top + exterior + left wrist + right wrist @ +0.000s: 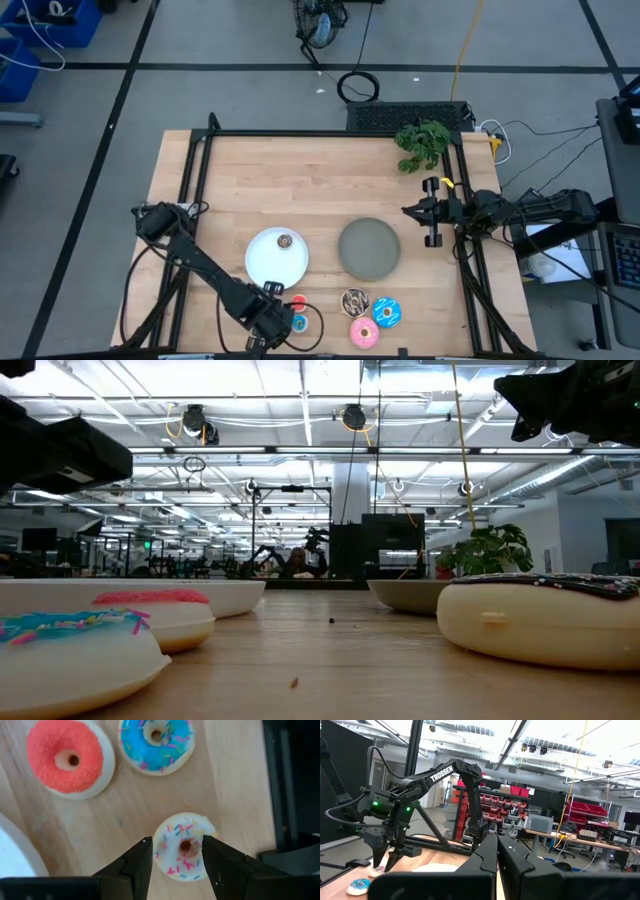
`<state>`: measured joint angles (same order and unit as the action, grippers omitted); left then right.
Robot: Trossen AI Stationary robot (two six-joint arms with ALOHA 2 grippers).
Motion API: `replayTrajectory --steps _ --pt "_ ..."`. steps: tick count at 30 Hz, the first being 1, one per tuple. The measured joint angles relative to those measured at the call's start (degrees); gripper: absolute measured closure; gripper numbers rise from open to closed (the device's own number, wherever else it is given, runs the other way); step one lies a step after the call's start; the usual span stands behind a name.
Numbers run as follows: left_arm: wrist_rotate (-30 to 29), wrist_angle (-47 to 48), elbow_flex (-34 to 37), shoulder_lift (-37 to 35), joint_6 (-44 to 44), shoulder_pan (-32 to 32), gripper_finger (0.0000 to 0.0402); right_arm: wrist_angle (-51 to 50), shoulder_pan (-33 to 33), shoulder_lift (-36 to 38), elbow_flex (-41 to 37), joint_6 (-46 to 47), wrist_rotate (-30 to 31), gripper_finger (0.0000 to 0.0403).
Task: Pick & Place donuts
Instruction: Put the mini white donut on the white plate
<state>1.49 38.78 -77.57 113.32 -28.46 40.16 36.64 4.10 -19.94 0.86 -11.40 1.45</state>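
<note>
My left gripper (pixel 175 857) is open and points down near the table's near edge, left of centre (pixel 272 318). Its fingers stand on either side of a small white sprinkled donut (pixel 184 852) that lies flat on the wood; I see no touch. A small red donut (pixel 65 757) and a small blue donut (pixel 156 740) lie flat close beyond it. A small brown donut (pixel 285 241) lies on the white plate (pixel 262 262). My right gripper (pixel 497 857) waits shut at the table's right edge (pixel 415 210), clear of everything.
A grey plate (pixel 369 249) lies right of the white one. Three larger donuts lie near the front edge: chocolate (pixel 355 300), blue sprinkled (pixel 387 313) and pink (pixel 363 333). A green plant (pixel 422 145) stands at the far right. A black frame rail (pixel 292 785) runs beside the white donut.
</note>
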Motion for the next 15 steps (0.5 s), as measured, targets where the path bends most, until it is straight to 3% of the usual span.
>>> replayTrajectory --steps 15 --pt "0.0 -6.7 5.1 -0.2 -2.9 0.0 0.0229 0.0 0.0 0.0 0.0 0.0 0.0 0.0403"
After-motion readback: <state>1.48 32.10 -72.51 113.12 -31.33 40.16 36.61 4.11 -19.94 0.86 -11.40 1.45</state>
